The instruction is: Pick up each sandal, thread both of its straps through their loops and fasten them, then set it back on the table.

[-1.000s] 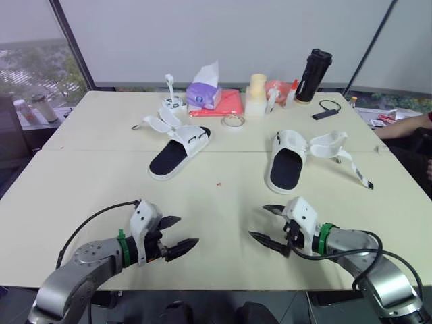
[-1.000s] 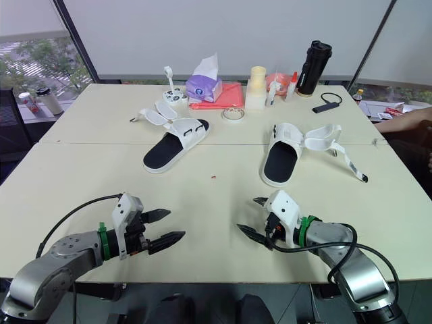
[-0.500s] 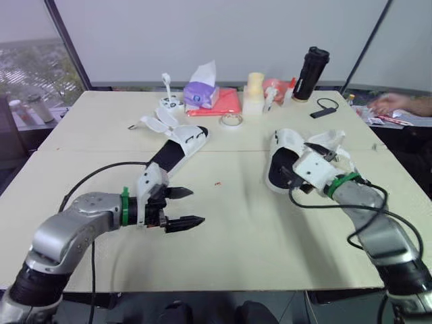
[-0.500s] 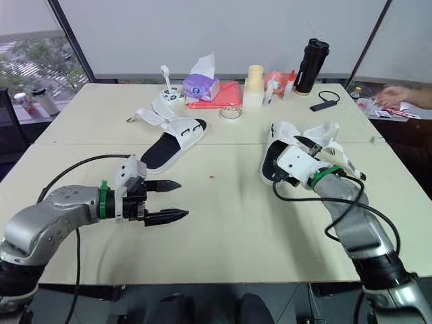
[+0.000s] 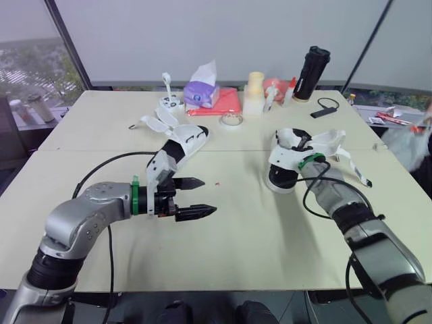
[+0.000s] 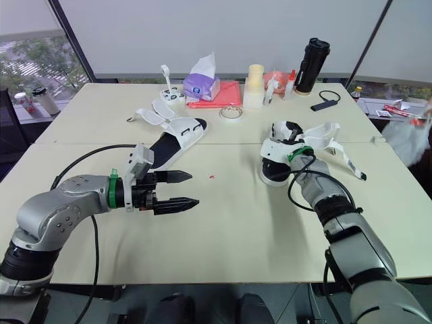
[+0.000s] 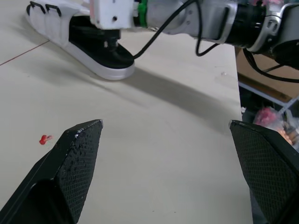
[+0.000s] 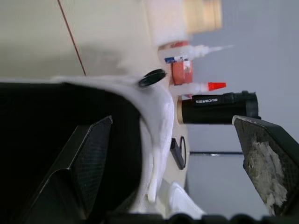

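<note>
Jaws wide apart, the right gripper (image 6: pixel 289 129) sits over the strap end of the right-hand sandal (image 5: pixel 281 179), which lies on the table (image 5: pixel 256 236) with its straps (image 5: pixel 334 143) splayed loose to one side. The other sandal (image 5: pixel 192 137) lies further left, straps also undone. The left gripper (image 5: pixel 206 196) hovers near it over bare tabletop, fingers spread. Beyond stand a tissue pack (image 5: pixel 201 91) and a black bottle (image 5: pixel 313 73).

**Clutter along the table's far edge**

At upper centre, a purple tissue pack (image 5: pixel 200 93) touches a red sheet (image 5: pixel 226 102). A tape roll (image 5: pixel 231 120) lies just below the sheet. Right of them stand a cream container (image 5: pixel 254 94) and a black flask (image 5: pixel 312 65). A red speck (image 5: pixel 217 183) dots the table (image 5: pixel 236 243) mid-frame.
</note>
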Motion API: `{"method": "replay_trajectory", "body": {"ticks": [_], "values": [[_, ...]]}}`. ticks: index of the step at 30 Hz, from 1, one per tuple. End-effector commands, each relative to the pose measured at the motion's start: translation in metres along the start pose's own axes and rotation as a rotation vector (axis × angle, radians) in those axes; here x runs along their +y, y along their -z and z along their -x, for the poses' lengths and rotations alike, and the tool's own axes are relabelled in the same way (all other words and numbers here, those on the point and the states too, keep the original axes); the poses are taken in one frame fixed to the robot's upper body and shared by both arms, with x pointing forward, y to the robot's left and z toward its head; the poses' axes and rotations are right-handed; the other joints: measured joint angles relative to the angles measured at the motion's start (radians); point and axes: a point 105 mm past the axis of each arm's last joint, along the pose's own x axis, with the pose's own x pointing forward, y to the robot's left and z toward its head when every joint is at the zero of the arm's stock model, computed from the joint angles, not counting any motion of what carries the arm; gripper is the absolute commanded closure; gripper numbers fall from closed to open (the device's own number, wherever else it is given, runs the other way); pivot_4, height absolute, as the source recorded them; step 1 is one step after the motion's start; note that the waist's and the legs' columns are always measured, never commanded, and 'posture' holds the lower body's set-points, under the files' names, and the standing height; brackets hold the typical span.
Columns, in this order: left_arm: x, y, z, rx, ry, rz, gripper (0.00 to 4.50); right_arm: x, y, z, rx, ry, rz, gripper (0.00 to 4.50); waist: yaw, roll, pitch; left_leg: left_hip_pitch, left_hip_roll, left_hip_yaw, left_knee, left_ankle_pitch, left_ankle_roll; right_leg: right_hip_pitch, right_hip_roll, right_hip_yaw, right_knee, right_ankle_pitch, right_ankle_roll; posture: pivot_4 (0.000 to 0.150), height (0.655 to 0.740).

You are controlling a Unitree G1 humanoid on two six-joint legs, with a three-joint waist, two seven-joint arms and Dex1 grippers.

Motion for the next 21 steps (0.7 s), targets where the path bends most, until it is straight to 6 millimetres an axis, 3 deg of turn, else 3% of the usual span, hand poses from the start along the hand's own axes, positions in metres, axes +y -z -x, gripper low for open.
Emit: {"method": "replay_trajectory", "body": {"ticks": [1,4,7,14,18,21], "values": [[-0.007,-0.011,0.002,-0.041,-0.003,-0.026,0.0,-0.01,0.003,-0.008,0.022,0.04,0.055,0.13,0.0,0.0,0.0,0.0,0.0,0.0,0.0,0.0,0.0,0.0,0.0,0.0,0.0,0.0,0.0,0.15,0.74],[-0.008,-0.011,0.002,-0.047,-0.015,-0.02,0.0,-0.012,0.005,-0.012,0.049,0.046,0.085,0.13,-0.002,0.0,0.0,0.0,0.0,0.0,0.0,0.0,-0.001,0.0,0.0,0.0,0.0,0.0,0.0,0.15,0.74],[-0.009,-0.012,0.002,-0.063,-0.029,-0.014,0.0,-0.01,0.004,-0.014,0.061,0.026,0.118,0.95,-0.002,0.0,0.0,0.0,0.0,0.0,0.0,0.001,-0.002,0.0,0.0,0.0,0.001,0.0,0.0,0.15,0.74],[-0.009,-0.011,0.004,-0.071,-0.046,-0.001,0.0,-0.012,0.004,-0.015,0.068,0.031,0.137,4.46,-0.006,0.0,0.0,0.0,0.0,0.0,0.0,0.001,-0.002,0.0,0.0,0.0,0.001,0.0,0.0,0.15,0.74],[-0.004,-0.01,0.005,-0.069,-0.057,0.003,0.0,-0.025,0.001,-0.016,0.038,0.081,0.146,4.46,-0.006,0.0,0.0,0.001,0.0,0.0,0.0,0.001,-0.002,0.0,-0.001,0.0,0.001,0.0,0.0,0.15,0.74],[0.002,-0.009,0.01,-0.054,-0.085,-0.015,0.0,-0.044,-0.022,-0.014,-0.132,0.14,0.179,4.46,-0.01,0.001,0.001,0.001,0.0,0.0,0.0,0.001,-0.002,0.0,-0.001,0.0,0.001,0.0,0.0,0.15,0.74]]}}
